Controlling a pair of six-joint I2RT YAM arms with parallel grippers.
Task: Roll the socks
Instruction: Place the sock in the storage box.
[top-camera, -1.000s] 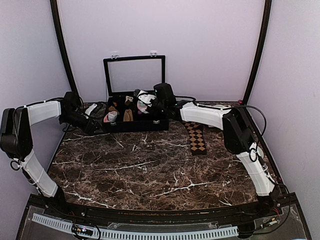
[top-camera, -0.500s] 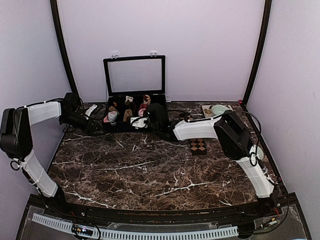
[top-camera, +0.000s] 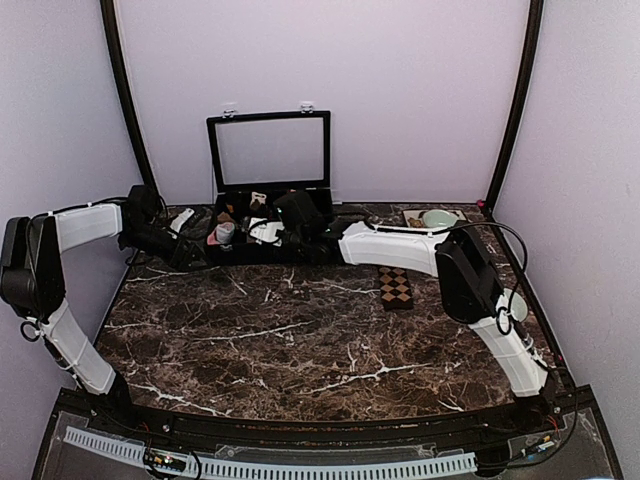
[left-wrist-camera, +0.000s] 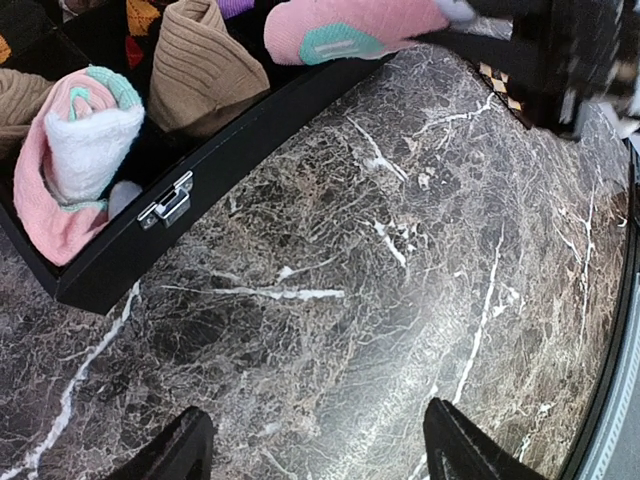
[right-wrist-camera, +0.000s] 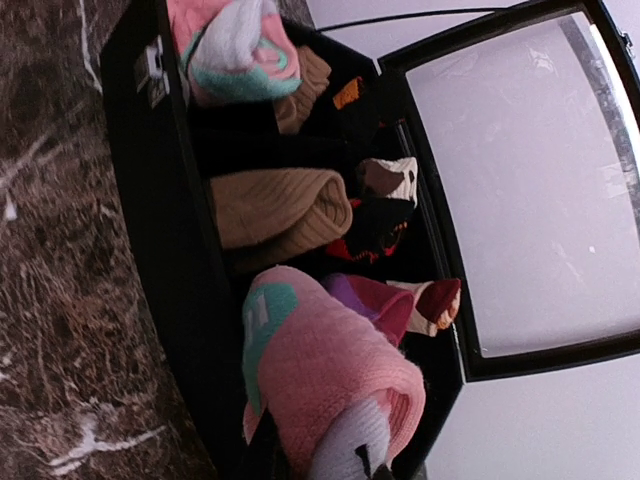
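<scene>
A rolled pink sock (right-wrist-camera: 335, 370) with a mint-green patch and a white end hangs over the front row of the open black box (top-camera: 300, 252). My right gripper (right-wrist-camera: 320, 458) is shut on the roll's white end. From the top view, the right gripper (top-camera: 272, 232) reaches across the box from the right. The left wrist view catches the roll (left-wrist-camera: 350, 25) at its top edge. The dark brown sock with tan checks (top-camera: 396, 288) lies on the table, its far end hidden under the right arm. My left gripper (left-wrist-camera: 320, 455) stands open over bare marble, left of the box (top-camera: 185, 250).
The box's glass lid (right-wrist-camera: 520, 190) stands upright at the back. Inside sit a tan bundle (right-wrist-camera: 280, 210), another pink roll (right-wrist-camera: 235, 45) and several more sock bundles. A pale flat thing with a mint patch (top-camera: 433, 217) lies at the back right. Walls close in on three sides.
My right gripper has carried the pink roll leftwards along the box. The right arm now covers part of the checked sock. The left arm has not moved.
</scene>
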